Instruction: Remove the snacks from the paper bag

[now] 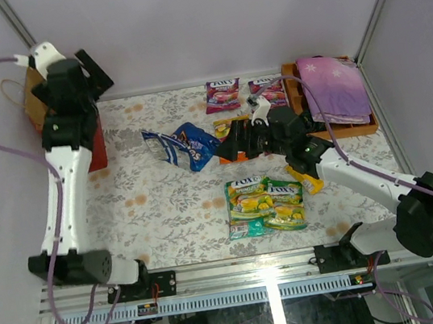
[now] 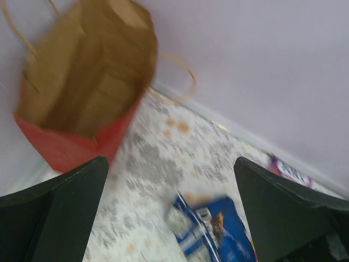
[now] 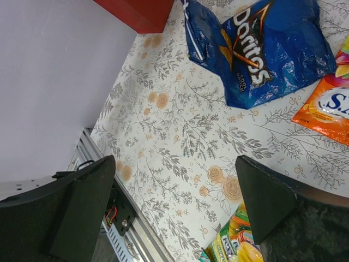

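The red paper bag (image 1: 28,104) stands at the far left against the wall. In the left wrist view its brown inside (image 2: 87,82) faces me and looks blurred. My left gripper (image 1: 93,73) hangs open above it, empty (image 2: 172,218). The snacks lie on the flowered table: a blue Doritos bag (image 1: 183,145) (image 3: 262,49) (image 2: 218,229), two purple pouches (image 1: 223,94), an orange pouch (image 3: 327,109), green-yellow pouches (image 1: 265,203) (image 3: 234,245) and a small yellow bar (image 1: 309,181). My right gripper (image 1: 234,143) hovers open over the orange pouch, nothing between its fingers (image 3: 174,207).
A brown wooden tray (image 1: 297,89) at the back right holds a folded purple cloth (image 1: 336,87). White walls close in the table at the back and both sides. A metal rail (image 1: 256,266) runs along the near edge.
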Robot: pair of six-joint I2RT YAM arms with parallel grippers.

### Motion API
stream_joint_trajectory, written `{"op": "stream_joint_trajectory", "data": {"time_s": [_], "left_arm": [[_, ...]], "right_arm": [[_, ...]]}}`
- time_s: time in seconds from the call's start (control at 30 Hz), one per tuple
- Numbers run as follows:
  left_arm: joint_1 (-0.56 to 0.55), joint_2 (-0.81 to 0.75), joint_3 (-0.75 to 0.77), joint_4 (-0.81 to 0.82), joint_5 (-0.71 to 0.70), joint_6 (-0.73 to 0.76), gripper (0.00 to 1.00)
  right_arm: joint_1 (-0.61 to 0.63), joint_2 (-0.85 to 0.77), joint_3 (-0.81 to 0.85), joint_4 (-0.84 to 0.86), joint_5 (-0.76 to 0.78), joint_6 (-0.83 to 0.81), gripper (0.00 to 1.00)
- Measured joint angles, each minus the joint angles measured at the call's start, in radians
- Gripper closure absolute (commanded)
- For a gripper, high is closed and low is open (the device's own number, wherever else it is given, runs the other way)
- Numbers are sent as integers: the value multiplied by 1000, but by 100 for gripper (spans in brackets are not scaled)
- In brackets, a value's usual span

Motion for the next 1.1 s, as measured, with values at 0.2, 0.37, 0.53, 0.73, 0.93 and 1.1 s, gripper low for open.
{"op": "stream_joint_trajectory", "data": {"time_s": [0.2,0.37,0.53,0.73,0.93,1.1], "left_arm": [[164,256,263,-65,58,126,11],[195,412,277,-75,70,195,23],[246,545,325,-60,74,226,26],[269,658,401,-29,79,241,38],[267,687,411,-14,119,248,73],[267,661,360,39,145,290,100]], "right_arm": [[0,6,-2,27,-25,14,0],[0,6,-17,35,-45,14,1],[0,6,-47,40,-49,9,1],[0,-3,-57,24,-44,-18,0],[0,-3,-57,22,-41,-33,1],[0,-3,-57,23,-42,-33,0]]}}
